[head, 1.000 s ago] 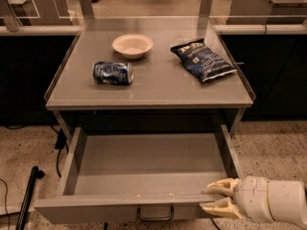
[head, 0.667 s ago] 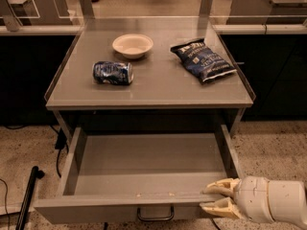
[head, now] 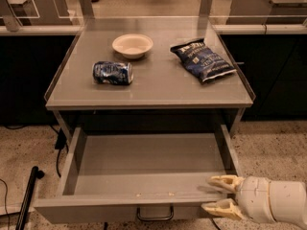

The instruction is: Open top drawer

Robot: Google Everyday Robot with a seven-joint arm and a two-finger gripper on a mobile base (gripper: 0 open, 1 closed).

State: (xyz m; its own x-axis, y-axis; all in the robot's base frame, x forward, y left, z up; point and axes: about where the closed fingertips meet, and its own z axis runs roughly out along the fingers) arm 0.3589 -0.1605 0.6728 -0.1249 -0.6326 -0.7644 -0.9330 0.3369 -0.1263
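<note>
Nearest the camera, at the lower right, the pincer (head: 221, 194) reaches in from the right edge. Its two pale fingers (head: 225, 180) are parted, one over the inside of the drawer's front wall and the other in front of its outer face. The wall's right end lies between them, but the gap looks wider than the wall, so it appears to grip nothing. Whether either finger touches the metal cannot be told.

The top drawer (head: 144, 164) stands pulled well out from under the surface (head: 158, 87), its shallow grey tray bare. Its front runs left to right, and its travel runs toward the camera. The small loop handle (head: 155, 215) sits at the centre of the front, left of the pincer and apart from it. The opening looks essentially done; any further pull would run straight along the slides.

Farther back, the surface carries a blue can (head: 112, 73) on its side, a pale bowl (head: 132, 45) and a dark chip bag (head: 202, 59).
</note>
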